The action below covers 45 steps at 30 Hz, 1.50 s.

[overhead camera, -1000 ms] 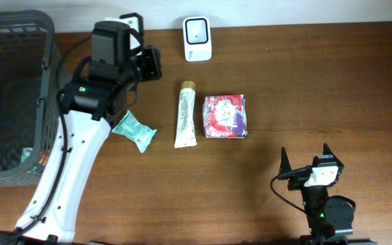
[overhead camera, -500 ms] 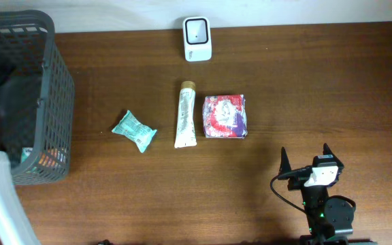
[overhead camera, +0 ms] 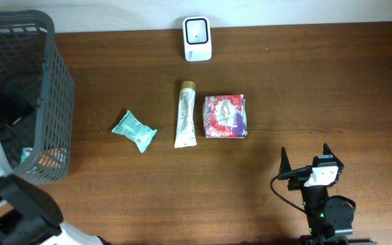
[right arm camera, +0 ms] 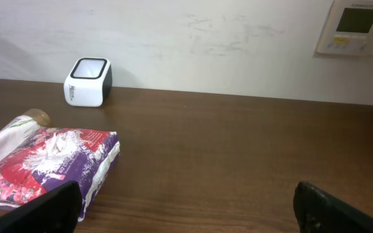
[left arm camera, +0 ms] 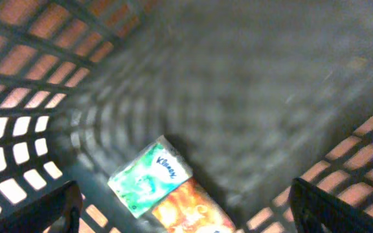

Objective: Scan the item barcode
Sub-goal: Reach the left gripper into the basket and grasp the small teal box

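Observation:
On the table lie a white tube, a red and purple pack and a teal packet. The white barcode scanner stands at the far edge. My left gripper is open inside the dark mesh basket, above a green tissue pack and an orange packet on its floor, touching neither. My right gripper rests open near the front edge, with nothing between its fingers. It faces the red and purple pack and the scanner.
The basket takes up the table's left end, and its mesh walls close in around the left gripper. My white left arm crosses the lower left corner. Bare wood lies right of the pack.
My left arm has swung away from beside the scanner to the basket at the left, and its jaws are still open. The right arm and the table's items have not moved.

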Available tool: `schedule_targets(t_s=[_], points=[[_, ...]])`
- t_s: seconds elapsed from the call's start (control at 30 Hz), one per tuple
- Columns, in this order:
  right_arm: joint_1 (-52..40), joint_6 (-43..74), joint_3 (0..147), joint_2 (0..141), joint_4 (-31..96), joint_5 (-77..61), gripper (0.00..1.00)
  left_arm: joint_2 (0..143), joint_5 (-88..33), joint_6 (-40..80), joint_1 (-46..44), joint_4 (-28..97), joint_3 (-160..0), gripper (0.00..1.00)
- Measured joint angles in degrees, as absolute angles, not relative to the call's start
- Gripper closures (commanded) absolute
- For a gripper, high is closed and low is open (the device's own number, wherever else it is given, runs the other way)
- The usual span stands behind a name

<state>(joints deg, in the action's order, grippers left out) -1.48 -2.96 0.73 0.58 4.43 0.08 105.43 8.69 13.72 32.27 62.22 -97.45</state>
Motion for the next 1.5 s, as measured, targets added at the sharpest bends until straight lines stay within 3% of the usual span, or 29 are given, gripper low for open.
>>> schedule_targets(t_s=[0.37, 0.5, 0.67, 0.8, 0.93, 1.03, 1.13, 1.17, 1.2, 1.37, 1.5], points=[[-1.48, -2.94, 0.73, 0.58, 4.43, 0.08, 0.01, 119.28, 17.96, 2.04, 32.27, 69.65, -97.45, 0.04], [-1.48, -2.94, 0.73, 0.58, 4.43, 0.08, 0.01, 122.91, 18.48, 0.84, 32.29, 70.76, -97.45, 0.11], [-1.48, -2.92, 0.73, 0.58, 4.43, 0.08, 0.01, 124.22, 18.63, -0.4, 32.4, 70.72, -97.45, 0.31], [-1.48, -2.98, 0.73, 0.58, 4.43, 0.08, 0.01, 124.31, 18.52, -0.47, 33.82, 68.45, -97.45, 0.32], [-1.48, -2.94, 0.73, 0.58, 4.43, 0.08, 0.02, 124.31, 15.2, -0.49, 36.4, 67.29, -97.47, 0.41], [-1.48, -2.96, 0.73, 0.58, 4.43, 0.05, 0.01, 124.31, 13.47, -0.58, 37.98, 66.76, -97.38, 0.66], [-1.48, -2.98, 0.73, 0.58, 4.43, 0.08, 0.01, 124.31, 12.86, -0.8, 39.13, 66.59, -97.06, 0.81], [-1.48, -2.96, 0.73, 0.58, 4.43, 0.08, 0.01, 124.31, 12.6, -1.02, 39.48, 66.63, -97.08, 0.94], [-1.48, -2.92, 0.73, 0.58, 4.4, 0.08, 0.01, 124.27, 12.21, -1.02, 39.66, 66.65, -97.08, 1.0], [-1.48, -2.94, 0.73, 0.58, 4.43, 0.08, 0.01, 125.34, 9.43, -0.82, 40.05, 71.24, -102.19, 1.0], [-1.48, -2.96, 0.73, 0.58, 4.4, 0.05, 0.01, 126.23, 5.69, 0.71, 40.05, 78.83, -117.32, 1.0]])
